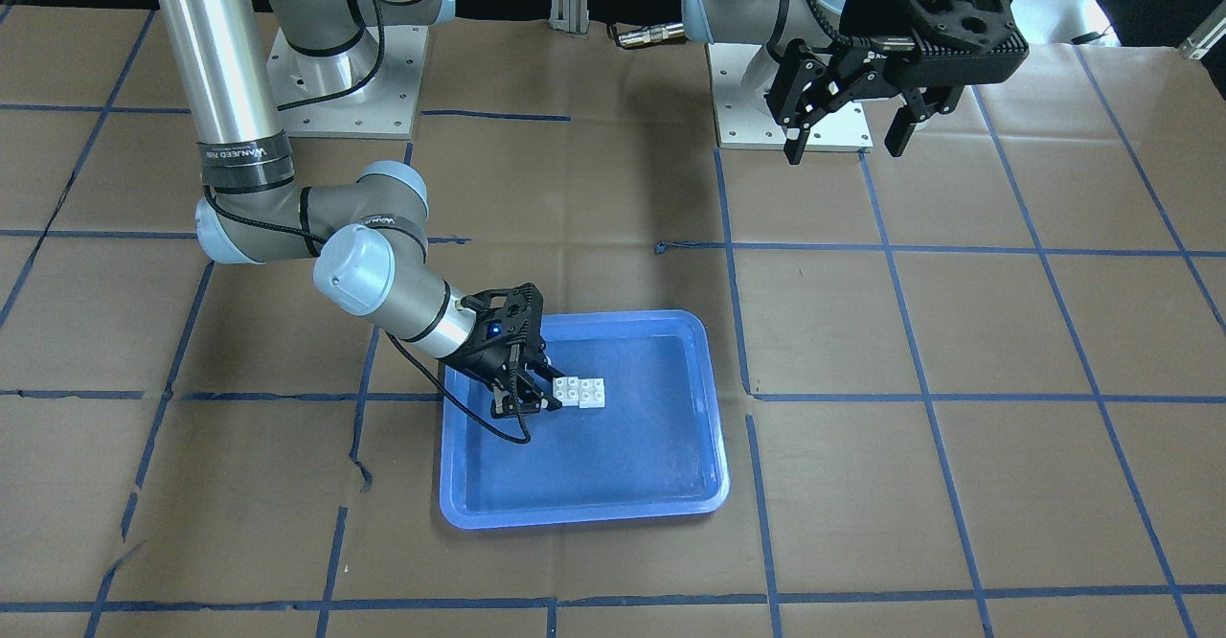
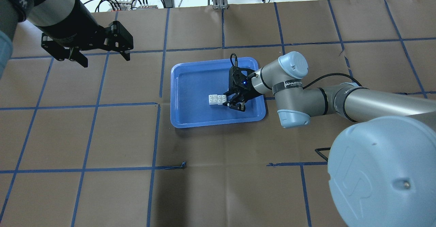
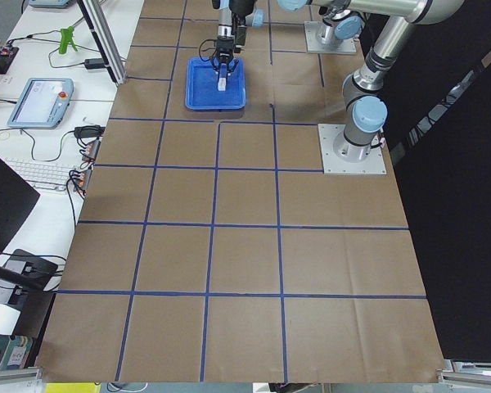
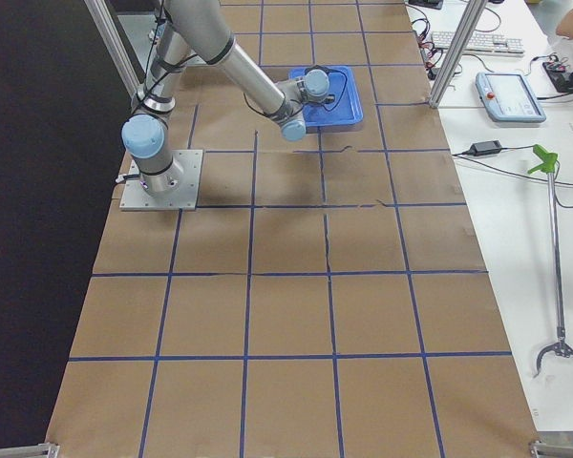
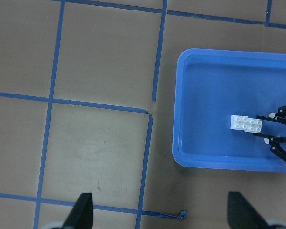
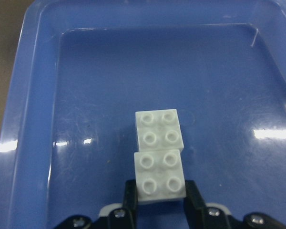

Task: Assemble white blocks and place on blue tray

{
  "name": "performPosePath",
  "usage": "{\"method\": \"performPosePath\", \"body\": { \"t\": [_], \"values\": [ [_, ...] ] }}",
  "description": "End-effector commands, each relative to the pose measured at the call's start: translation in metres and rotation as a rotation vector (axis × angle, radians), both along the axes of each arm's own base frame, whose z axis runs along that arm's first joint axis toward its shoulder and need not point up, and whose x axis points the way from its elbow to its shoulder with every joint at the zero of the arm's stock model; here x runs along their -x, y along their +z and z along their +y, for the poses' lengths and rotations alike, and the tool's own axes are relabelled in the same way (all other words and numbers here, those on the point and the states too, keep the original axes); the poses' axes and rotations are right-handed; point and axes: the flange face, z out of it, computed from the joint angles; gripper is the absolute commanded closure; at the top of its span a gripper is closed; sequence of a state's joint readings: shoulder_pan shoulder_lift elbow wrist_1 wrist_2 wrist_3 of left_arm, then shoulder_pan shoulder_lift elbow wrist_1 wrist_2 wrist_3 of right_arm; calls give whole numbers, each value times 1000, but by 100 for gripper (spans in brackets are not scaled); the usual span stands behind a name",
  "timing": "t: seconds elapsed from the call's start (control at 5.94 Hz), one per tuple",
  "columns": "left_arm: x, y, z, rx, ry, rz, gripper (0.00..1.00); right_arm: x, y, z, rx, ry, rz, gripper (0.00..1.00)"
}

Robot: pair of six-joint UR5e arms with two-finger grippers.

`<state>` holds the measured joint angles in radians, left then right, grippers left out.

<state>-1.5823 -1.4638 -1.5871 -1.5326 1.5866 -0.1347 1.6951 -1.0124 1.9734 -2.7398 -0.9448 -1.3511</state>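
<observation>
Right hand clasps white blocks in blue tray; left hand hangs spread.

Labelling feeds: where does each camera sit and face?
Front-facing: across table, facing robot; left gripper, right gripper, tray.
Overhead: behind robot, looking down; left arm, right arm.
Exterior left: table's left end; both arms.
Exterior right: right end; right arm.
Left wrist: high, facing down; own fingertips.
Right wrist: low in tray; fingers flank blocks.
All show tray.
</observation>
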Motion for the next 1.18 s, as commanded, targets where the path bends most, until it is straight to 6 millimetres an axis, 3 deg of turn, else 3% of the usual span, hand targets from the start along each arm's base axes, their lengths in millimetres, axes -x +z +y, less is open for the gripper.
{"method": "performPosePath", "body": {
  "t": [0.0, 0.34, 0.51, 0.67, 1.01],
  "values": [
    [0, 5, 1, -32, -8, -1, 1, 0, 2, -1, 11, 2, -2, 61],
    [1, 2, -4, -37, -10, 1, 1, 0, 0, -1, 7, 1, -2, 60],
    [2, 1, -6, -32, -11, -2, 1, 0, 0, -1, 4, 0, -5, 50],
    [3, -1, -6, -35, -14, -1, 1, 0, 0, 0, 2, 0, -5, 47],
    [3, -1, -7, -35, -14, -2, 1, 0, 1, -1, 6, 1, -5, 47]
  ]
}}
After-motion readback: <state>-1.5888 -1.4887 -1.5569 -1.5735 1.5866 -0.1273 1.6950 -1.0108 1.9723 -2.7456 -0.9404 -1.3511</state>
